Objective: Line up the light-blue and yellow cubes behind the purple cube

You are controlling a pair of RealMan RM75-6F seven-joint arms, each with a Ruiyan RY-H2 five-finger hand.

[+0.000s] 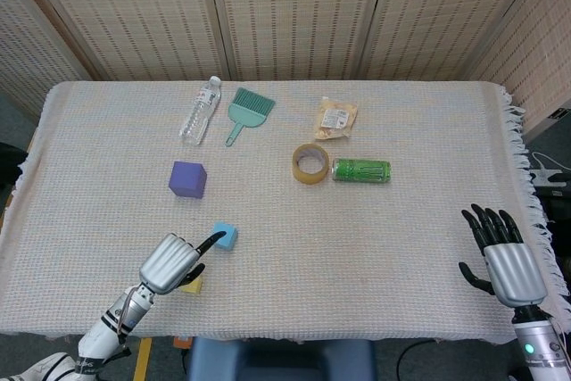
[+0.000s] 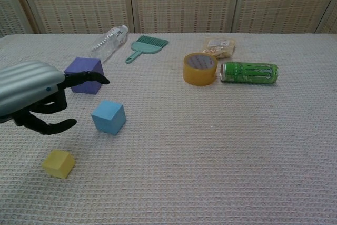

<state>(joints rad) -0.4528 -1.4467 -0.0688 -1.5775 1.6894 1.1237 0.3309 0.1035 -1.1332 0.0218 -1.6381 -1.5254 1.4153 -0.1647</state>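
Woven-reed screens back a table (image 1: 428, 220) under a pale knitted cloth, fringed along its right edge. The purple cube (image 1: 187, 178) sits left of centre, the blue cube (image 1: 224, 236) nearer the robot and slightly to the right, and the yellow cube (image 2: 58, 163) nearer still, close to the front edge – in the head view it is mostly hidden under the left hand (image 1: 171, 262).

That hand hangs above the cloth between the yellow and blue cubes, silver back upward, holding nothing. One dark finger (image 2: 87, 77) is stretched forward; from the head camera its tip appears at the blue cube's left edge, while the chest view shows it raised and in front of the purple cube, so contact with either cannot be told. The other fingers are curled loosely beneath the palm, apart from one another, with the yellow cube below them and clear of them.

The right hand (image 1: 504, 256) is at the table's front right corner, well apart from all three cubes, palm down with fingers spread and nothing in them.

Further back lie a clear bottle (image 1: 200, 110) and a teal brush (image 1: 244, 111) side by side, a snack packet (image 1: 335, 118) to their right, and – nearer the middle – a tape roll (image 1: 310, 163) just beside a green can (image 1: 361, 170) on its side
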